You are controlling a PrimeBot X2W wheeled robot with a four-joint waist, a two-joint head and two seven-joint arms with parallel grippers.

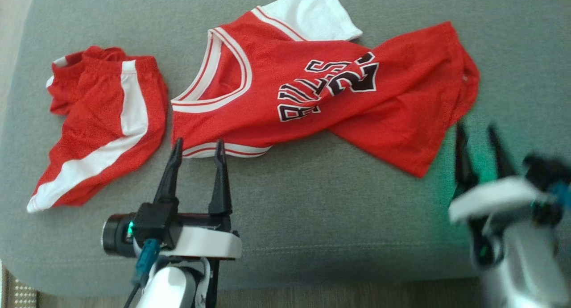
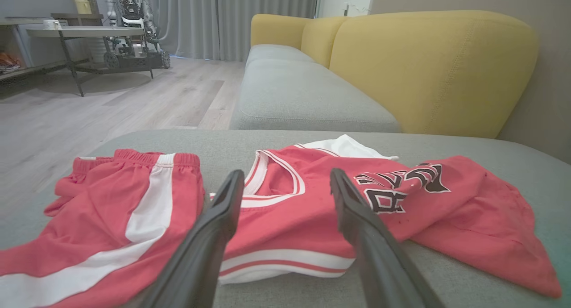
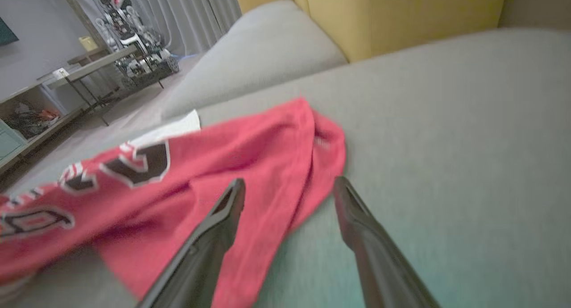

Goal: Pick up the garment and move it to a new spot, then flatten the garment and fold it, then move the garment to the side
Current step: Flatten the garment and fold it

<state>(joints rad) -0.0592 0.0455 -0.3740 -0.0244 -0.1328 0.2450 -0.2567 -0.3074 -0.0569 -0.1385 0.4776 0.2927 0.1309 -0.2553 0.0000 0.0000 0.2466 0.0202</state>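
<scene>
The left end effector (image 1: 198,143) had its two dark fingers spread wide. The tips sat right at the near edge of the red jersey (image 1: 312,89), just about on the white-and-red armhole trim. In the left wrist view the left end effector (image 2: 286,174) framed the jersey's (image 2: 290,218) V-neck collar between its fingers.

The right end effector (image 1: 475,128) was blurry in the head view, but its fingers were clearly apart too. It was down at the lower right, just off the jersey's hem end. In its own wrist view the right end effector (image 3: 290,182) had one finger over the red cloth (image 3: 232,165) and the other over bare cushion. Couldn't tell if either finger actually touched anything.

The jersey was sprawled across the middle of the grey sofa seat (image 1: 312,218), front side up. The black-and-white lettering was wrinkled, one lower corner was folded across itself, and a white panel poked out at the far edge.

A pair of red shorts (image 1: 102,120) with a white side stripe lay crumpled to the left, right beside the jersey's shoulder.

Further out there was the yellow backrest (image 2: 432,67), a wood floor (image 2: 89,107), grey curtains (image 2: 232,18) and a bench (image 2: 84,31) with another machine (image 2: 129,13) parked behind it.
</scene>
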